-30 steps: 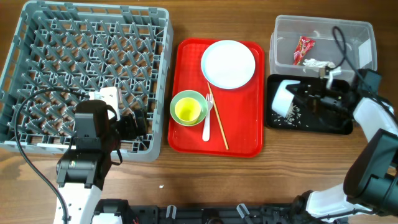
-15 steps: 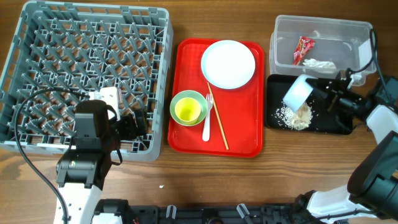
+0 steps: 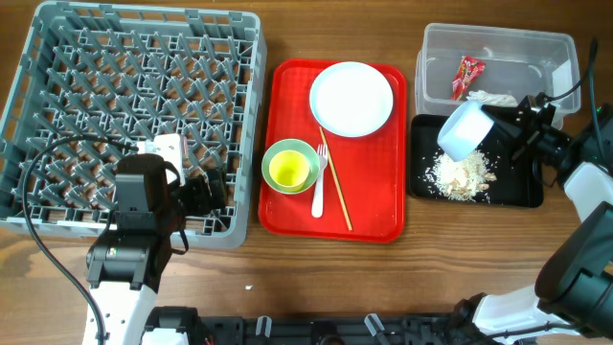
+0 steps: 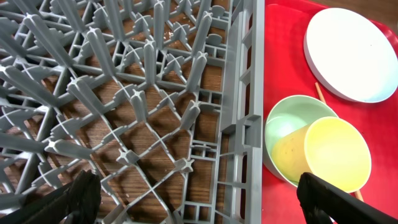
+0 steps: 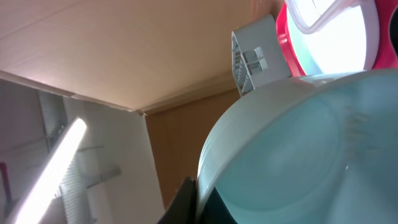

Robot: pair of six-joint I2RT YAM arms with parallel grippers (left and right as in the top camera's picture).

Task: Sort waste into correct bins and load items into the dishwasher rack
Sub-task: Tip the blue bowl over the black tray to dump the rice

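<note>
My right gripper (image 3: 502,125) is shut on the rim of a pale blue bowl (image 3: 464,130), tipped on its side over the black tray (image 3: 517,192). Beige food scraps (image 3: 462,174) lie heaped in that tray. In the right wrist view the bowl (image 5: 311,149) fills the lower right of the frame, its rim pinched in my gripper (image 5: 198,194). The clear tub (image 3: 536,57) holds a red wrapper (image 3: 467,77) and a white napkin (image 3: 493,97). My left gripper (image 3: 211,190) is open over the front right corner of the dishwasher rack (image 3: 57,115); in its wrist view the fingers (image 4: 62,200) straddle the rack (image 4: 245,93).
The red serving tray (image 3: 287,206) between rack and bins carries a round plate (image 3: 351,99), a bowl (image 3: 276,153) with a yellow-green cup (image 3: 289,171) in it, a white fork (image 3: 319,196) and a chopstick (image 3: 337,192). Cables trail near both arms.
The bowl tipped and lifted up and to the right over the black tray. The scraps spilled out of it into a heap on the tray. The left arm stayed still.
</note>
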